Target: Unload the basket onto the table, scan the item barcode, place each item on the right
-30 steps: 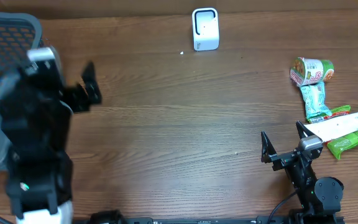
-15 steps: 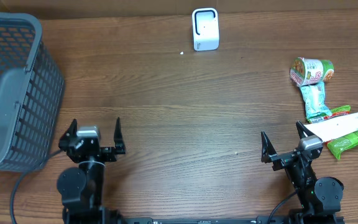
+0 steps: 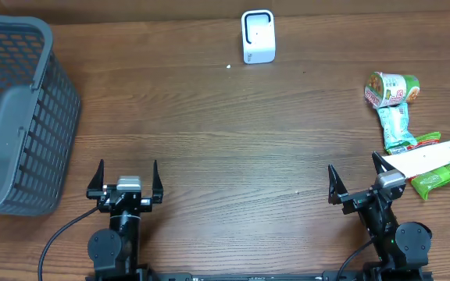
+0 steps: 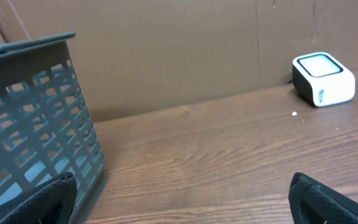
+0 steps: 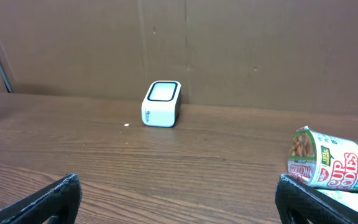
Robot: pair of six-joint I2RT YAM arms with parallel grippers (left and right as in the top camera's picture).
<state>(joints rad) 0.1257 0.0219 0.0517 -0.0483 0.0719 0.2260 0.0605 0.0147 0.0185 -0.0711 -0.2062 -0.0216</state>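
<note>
Fingers point(image 3: 98, 178) on your left gripper point(image 3: 128, 168) and right gripper point(image 3: 355, 170) stand spread wide; the scanner point(image 3: 258, 36) sits well apart from both.

Left tool point(image 3: 127, 165) swung away from the basket point(image 3: 62, 101), apparently down toward the table point(image 3: 233, 156).
</note>
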